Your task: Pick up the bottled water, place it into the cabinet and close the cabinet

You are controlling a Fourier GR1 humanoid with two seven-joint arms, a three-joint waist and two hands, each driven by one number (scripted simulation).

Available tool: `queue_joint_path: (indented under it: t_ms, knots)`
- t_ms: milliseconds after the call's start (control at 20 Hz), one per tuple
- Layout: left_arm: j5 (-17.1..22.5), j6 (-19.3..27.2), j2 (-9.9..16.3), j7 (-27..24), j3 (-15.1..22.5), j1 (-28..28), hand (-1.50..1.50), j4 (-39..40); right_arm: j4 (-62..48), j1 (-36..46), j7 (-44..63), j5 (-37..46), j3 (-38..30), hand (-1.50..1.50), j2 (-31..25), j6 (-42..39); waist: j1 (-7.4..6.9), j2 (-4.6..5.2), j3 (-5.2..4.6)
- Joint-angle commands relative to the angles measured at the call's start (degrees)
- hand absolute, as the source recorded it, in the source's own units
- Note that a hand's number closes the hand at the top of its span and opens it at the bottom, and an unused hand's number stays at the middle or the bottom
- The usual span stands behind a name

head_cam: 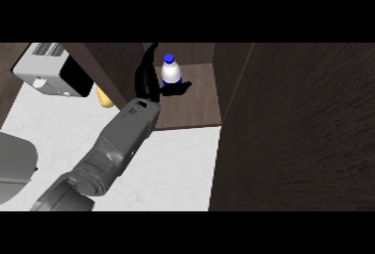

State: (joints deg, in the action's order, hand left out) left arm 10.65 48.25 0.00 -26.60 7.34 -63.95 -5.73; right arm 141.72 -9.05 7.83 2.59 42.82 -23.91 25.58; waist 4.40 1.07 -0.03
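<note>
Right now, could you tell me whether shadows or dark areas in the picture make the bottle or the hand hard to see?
In the head view, the bottled water stands out brightly, white with a blue cap, against the dark cabinet shelf; a black finger of the hand lies beside its base. The black hand blends into the dark wood beside it, so its fingers are hard to read. The open door fills the right side, dark.

A white marbled worktop filled the lower middle. At its far left corner stood a white microwave with a black door, and just beside it a small yellow object lay partly hidden. A grey rounded shape sat at the left edge.
</note>
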Motion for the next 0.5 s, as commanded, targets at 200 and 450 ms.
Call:
queue_joint_path:
  t_ms: [200, 450]
  knots:
    - [0.3, 0.6, 0.9, -1.9, -1.6, 1.7, -1.50, 0.9, 2.9, -0.6, 1.8, 2.4, 1.9, -1.50, -0.2, 0.3, -0.48, 0.21, -0.11]
    - [1.6, -6.7, 1.3, -4.2, -3.1, 0.0, -1.50, -2.9, 5.1, -2.6, 1.0, 1.7, 2.3, -1.50, -1.7, 0.0, -0.66, -0.12, -0.07]
